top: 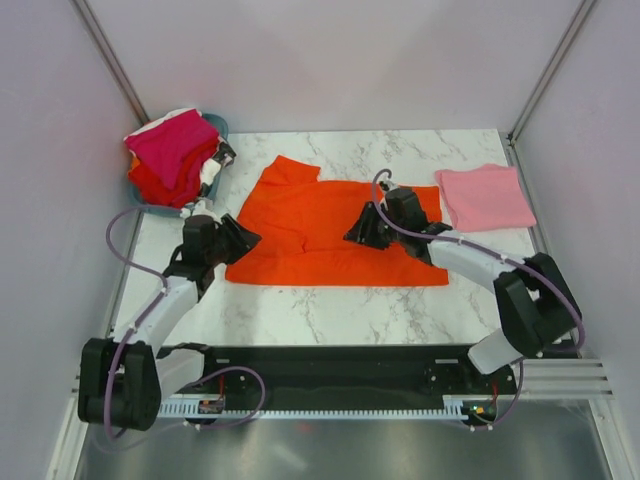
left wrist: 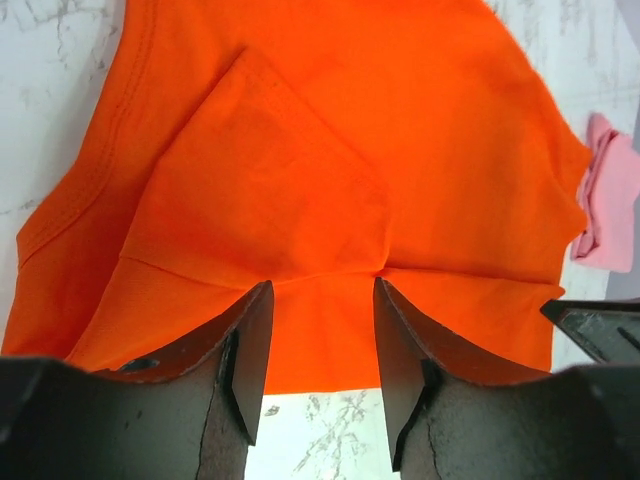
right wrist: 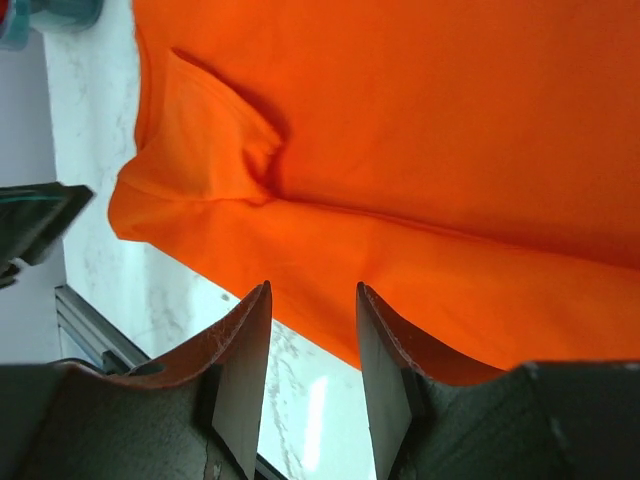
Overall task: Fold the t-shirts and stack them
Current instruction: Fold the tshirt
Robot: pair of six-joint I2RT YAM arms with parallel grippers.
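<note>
Finds the orange shirt (top: 310, 225) spread across the middle of the marble table (top: 330, 300), one sleeve poking out at its far left corner. Shows, from the left wrist, a flap of its cloth doubled over onto the body, with a crease running across just ahead of the fingers. Puts the left gripper (left wrist: 322, 290) at the shirt's near left edge, jaws parted and holding nothing, orange cloth and a strip of bare marble visible through the gap. Places the right gripper (right wrist: 313, 290) over the shirt's right half, likewise spread apart and empty, above the near hem. Cannot tell from either wrist view whether the fingertips touch the cloth. Sets the pink shirt (top: 485, 197), folded into a neat rectangle, at the far right of the table, just beside the orange one. Has the other shirts (top: 172, 150), magenta on top of red and white, heaped in the teal basket (top: 218, 125) at the far left corner.
</note>
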